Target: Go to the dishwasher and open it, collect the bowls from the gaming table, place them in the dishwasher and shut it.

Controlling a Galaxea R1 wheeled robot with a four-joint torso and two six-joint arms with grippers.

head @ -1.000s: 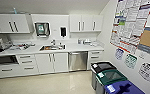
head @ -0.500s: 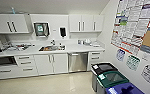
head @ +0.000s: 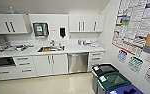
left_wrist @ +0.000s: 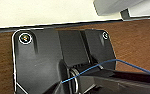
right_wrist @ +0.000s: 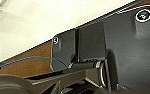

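The dishwasher has a brushed steel front and a bar handle along its top edge. It is shut and sits under the white counter, to the right of the sink, across the kitchenette floor from me. The gaming table and the bowls are out of view. The wrist views show dark robot plates over a brown wood surface and a pale floor, with a thin blue cable crossing each.
White cabinets and drawers line the wall left of the dishwasher. Three bins with black, green and blue lids stand at the right wall under posters. Pale floor lies between me and the counter.
The whole head view has shifted a little, with the counter and the bins slightly larger and lower in the picture; the camera has moved closer.
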